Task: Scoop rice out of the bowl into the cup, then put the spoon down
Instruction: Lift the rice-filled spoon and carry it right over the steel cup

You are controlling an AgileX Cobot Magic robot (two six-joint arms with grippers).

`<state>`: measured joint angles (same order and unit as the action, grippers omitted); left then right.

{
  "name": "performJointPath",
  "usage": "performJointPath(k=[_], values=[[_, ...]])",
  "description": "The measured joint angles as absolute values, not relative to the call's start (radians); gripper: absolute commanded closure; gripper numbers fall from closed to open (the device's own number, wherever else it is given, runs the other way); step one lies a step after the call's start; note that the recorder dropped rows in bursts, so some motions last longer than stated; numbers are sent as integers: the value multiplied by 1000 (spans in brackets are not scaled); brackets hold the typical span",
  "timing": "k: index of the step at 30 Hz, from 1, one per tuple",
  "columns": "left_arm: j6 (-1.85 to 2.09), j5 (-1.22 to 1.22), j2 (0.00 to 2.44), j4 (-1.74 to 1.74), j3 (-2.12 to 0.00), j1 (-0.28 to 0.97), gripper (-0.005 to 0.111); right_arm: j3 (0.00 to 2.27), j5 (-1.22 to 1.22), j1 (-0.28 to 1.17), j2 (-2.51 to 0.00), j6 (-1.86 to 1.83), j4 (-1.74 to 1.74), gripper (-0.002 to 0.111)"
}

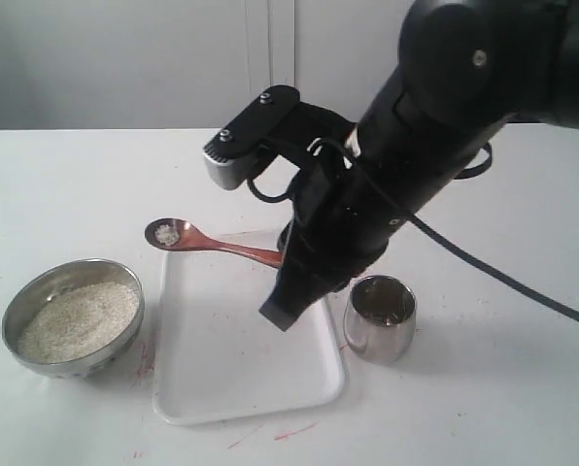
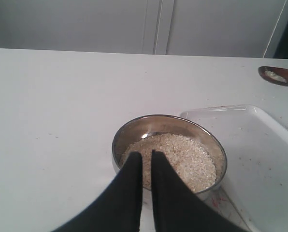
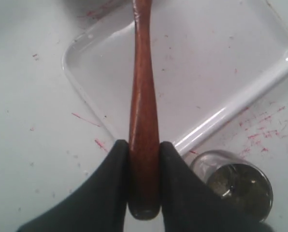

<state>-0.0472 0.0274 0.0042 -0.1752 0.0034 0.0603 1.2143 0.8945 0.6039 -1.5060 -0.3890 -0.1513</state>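
The steel bowl point(image 1: 73, 313) stands at the left, filled with white rice point(image 1: 79, 320). My right gripper point(image 1: 288, 277) is shut on the handle end of the reddish-brown wooden spoon point(image 1: 187, 236) and holds it roughly level above the tray. A few grains lie in its oval end. The right wrist view shows the handle point(image 3: 143, 96) clamped between the right gripper point(image 3: 144, 147) fingers, with the steel cup point(image 3: 240, 186) beside them. That cup point(image 1: 380, 317) stands right of the tray. My left gripper point(image 2: 146, 154) hovers slightly open and empty over the near rim of the bowl point(image 2: 169, 153).
A white rectangular tray point(image 1: 246, 330) lies between bowl and cup, seen also as the tray point(image 3: 207, 72) and the tray point(image 2: 260, 159). Red marks speckle the white table around it. My right arm's black body hangs over the tray's far right corner.
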Motion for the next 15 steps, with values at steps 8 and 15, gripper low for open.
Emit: performJointPath(k=[8,15], values=[[-47,27,4,-175,3,60,92,1080,868,558,-1381,-396,-149,108],[-47,27,4,-175,3,60,92,990,858,520,-1294,-396,-145,108]])
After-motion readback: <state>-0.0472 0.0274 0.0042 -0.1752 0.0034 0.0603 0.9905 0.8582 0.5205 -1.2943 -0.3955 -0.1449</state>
